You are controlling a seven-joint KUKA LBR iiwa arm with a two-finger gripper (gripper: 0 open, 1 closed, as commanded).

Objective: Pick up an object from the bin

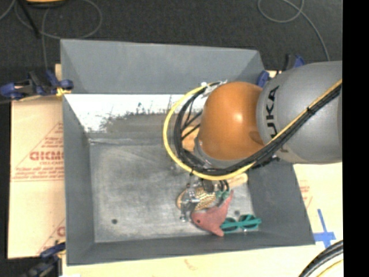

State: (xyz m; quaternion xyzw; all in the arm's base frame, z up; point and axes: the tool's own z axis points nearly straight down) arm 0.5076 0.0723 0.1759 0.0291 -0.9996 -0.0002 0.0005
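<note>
My gripper (192, 198) hangs below the arm's orange cover, low over the bin floor at the front right. A pink, rounded, flat piece (210, 220) lies directly under and just in front of it. A small dark green piece (225, 199) rests against the pink one on the gripper's right side. A teal plastic thing (241, 224) with thin prongs lies to the right of the pink piece, near the front wall. Whether anything is held is hidden by the cover and cables.
A tan piece (237, 179) pokes out from under the arm's cover at the right. The arm and its looped cables hide the bin's right middle. Bare grey floor stretches to the left; the front wall is close to the gripper.
</note>
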